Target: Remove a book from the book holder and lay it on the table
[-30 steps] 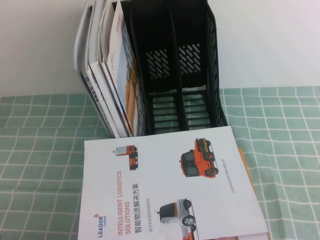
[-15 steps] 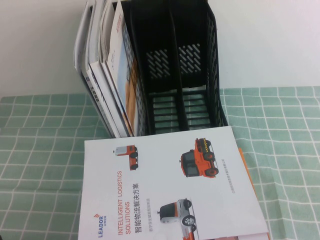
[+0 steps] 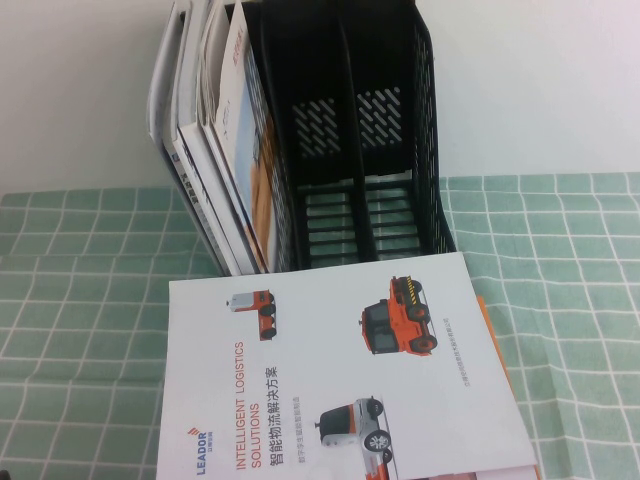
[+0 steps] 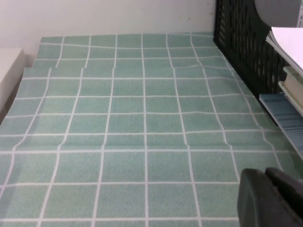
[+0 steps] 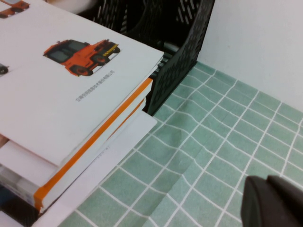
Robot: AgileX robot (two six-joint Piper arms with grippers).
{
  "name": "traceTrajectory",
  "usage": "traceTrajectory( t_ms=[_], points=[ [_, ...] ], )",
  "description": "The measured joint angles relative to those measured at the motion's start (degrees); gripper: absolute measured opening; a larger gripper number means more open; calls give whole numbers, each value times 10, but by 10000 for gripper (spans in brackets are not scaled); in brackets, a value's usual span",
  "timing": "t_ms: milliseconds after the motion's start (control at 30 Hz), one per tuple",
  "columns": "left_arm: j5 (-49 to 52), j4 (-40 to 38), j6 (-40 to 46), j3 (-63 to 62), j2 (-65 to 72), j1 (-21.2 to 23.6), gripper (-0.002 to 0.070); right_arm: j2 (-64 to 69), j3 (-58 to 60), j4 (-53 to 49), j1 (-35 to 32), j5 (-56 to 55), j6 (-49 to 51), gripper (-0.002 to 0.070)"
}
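The left gripper [image 4: 272,198] is seen only in its wrist view, low over bare cloth of the table [image 3: 80,290], well apart from the book; its fingers are closed on nothing. At the holder [image 3: 420,150], the leftmost slot is packed with upright brochures [image 3: 215,150], while the other two slots are seen empty. The book [image 3: 330,370] is laid flat, cover up, in front of the holder, on top of an orange-edged stack [image 5: 90,142]. It is judged thin, light, floppy and glossy, so slippery; it is best taken at a free edge overhanging the stack, with the pinch kept near the spine. The right gripper [image 5: 274,201] is held closed and empty over cloth, right of the stack.
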Motion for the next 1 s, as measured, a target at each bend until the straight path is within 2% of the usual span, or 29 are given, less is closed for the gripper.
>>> traceTrajectory(
  t_ms=[333,1000],
  points=[
    [0,0,-19,0,0,0,-2,0,0,0,0,0,0,-1],
    [0,0,6,0,0,0,-2,0,0,0,0,0,0,-1]
  ],
)
